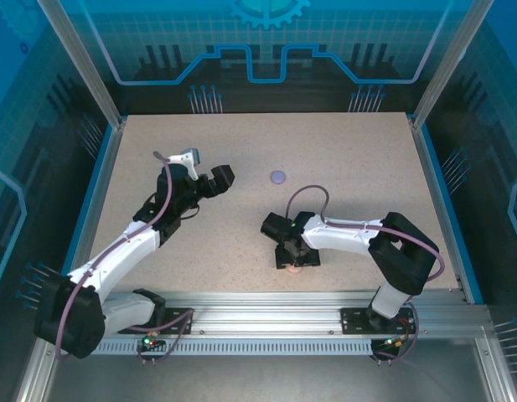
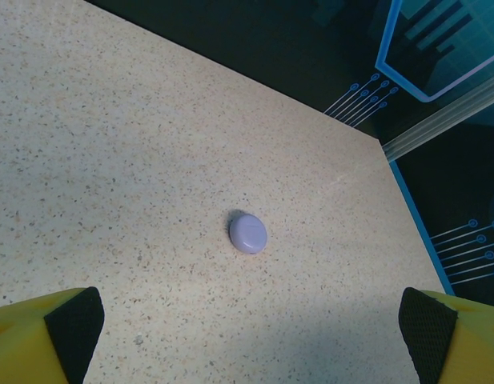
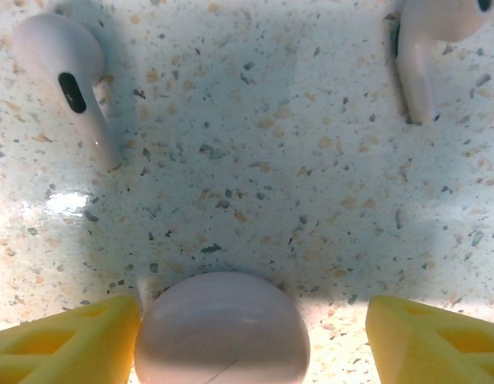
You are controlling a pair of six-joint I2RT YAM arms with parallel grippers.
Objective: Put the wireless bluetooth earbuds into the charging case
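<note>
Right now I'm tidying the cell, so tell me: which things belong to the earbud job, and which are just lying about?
Job: two pale pink stemmed earbuds; pale pink rounded case; lilac round disc, probably another case.
Not the job: speckled beige table; blue-lit enclosure walls.

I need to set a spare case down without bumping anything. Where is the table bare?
Bare: the far right stretch of the table, between the purple disc and the right edge, and the patch between the left gripper and the right gripper. Crowded: under the right gripper, where the pink case and two earbuds lie close together.
</note>
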